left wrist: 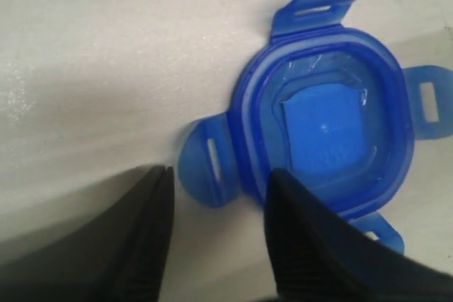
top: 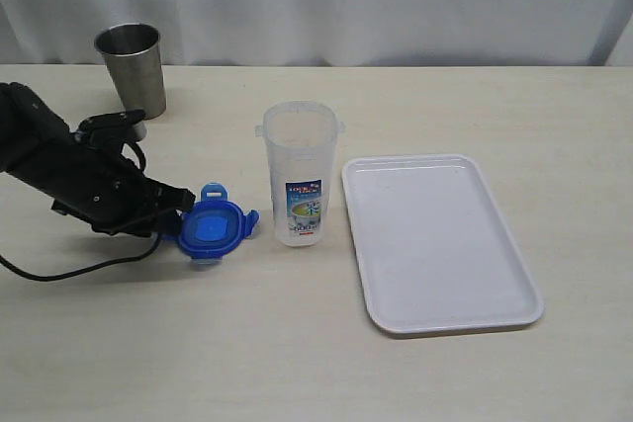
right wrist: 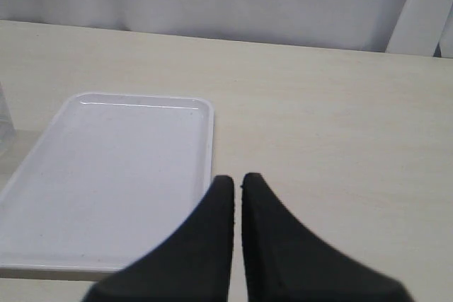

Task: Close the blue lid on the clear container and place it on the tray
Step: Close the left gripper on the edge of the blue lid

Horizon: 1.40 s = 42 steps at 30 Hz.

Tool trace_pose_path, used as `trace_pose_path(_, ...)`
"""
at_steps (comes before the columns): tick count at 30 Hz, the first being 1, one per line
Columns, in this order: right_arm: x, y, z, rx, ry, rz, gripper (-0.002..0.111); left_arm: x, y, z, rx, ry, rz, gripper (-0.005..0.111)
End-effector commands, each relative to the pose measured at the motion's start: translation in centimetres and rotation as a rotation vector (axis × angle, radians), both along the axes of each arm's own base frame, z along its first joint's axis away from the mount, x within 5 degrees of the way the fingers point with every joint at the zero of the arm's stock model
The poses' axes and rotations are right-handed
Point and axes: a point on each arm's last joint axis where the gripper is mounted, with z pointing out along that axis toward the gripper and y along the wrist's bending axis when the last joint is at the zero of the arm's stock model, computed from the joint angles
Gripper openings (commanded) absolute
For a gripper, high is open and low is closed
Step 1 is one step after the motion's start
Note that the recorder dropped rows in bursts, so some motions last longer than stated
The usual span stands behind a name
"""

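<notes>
The blue lid point(top: 214, 228) lies flat on the table, left of the clear container point(top: 299, 172), which stands upright and uncovered with its label facing the camera. The white tray point(top: 435, 241) lies to the container's right. My left gripper point(top: 183, 214) is low at the lid's left edge. In the left wrist view the lid point(left wrist: 329, 122) shows its hollow side up; my left gripper point(left wrist: 219, 178) is open, with one lid flap between its fingers. My right gripper point(right wrist: 237, 180) is shut on nothing, above the table beside the tray point(right wrist: 106, 167); it is out of the exterior view.
A tapered steel cup point(top: 132, 68) stands at the back left, behind the left arm. A black cable point(top: 59, 272) trails from that arm across the table. A white curtain hangs behind the table's far edge.
</notes>
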Motion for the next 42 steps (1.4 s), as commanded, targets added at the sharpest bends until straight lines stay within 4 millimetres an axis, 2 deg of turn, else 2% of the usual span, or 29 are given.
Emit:
trace_pose_path(1, 0.0, 0.0, -0.1, -0.002, -0.006, 0.004, 0.005, 0.1, 0.8, 0.0, -0.014, 0.014, 0.031, 0.046)
trace_pose_path(5, 0.0, 0.0, -0.1, -0.002, -0.006, 0.004, 0.005, 0.2, 0.7, -0.7, -0.021, 0.028, 0.048, 0.046)
trace_pose_path(9, 0.0, 0.0, -0.1, -0.002, -0.006, 0.004, 0.005, 0.0, 0.7, -2.8, -0.007, 0.081, 0.044, 0.046)
trace_pose_path(18, 0.0, 0.0, -0.1, -0.002, -0.006, 0.004, 0.005, 0.2, 0.7, -2.7, -0.017, 0.074, 0.050, 0.044)
trace_pose_path(24, 0.0, 0.0, -0.1, -0.002, -0.006, 0.004, 0.005, 0.2, 0.6, -2.7, -0.023, 0.073, 0.059, 0.019)
trace_pose_path(30, 0.0, 0.0, -0.1, -0.002, -0.006, 0.004, 0.005, 0.2, 0.6, -2.7, -0.017, 0.067, 0.037, 0.002)
trace_pose_path(32, 0.0, 0.0, -0.1, -0.002, -0.006, 0.004, 0.005, 0.1, 0.6, -2.7, -0.013, 0.063, 0.015, 0.000)
trace_pose_path(37, 0.0, 0.0, -0.1, -0.002, -0.006, 0.004, 0.005, 0.2, 0.7, -1.3, 0.004, 0.017, -0.025, 0.000)
trace_pose_path(42, 0.0, 0.0, -0.1, -0.002, -0.006, 0.004, 0.005, 0.6, 1.0, 2.3, 0.022, -0.120, -0.029, 0.000)
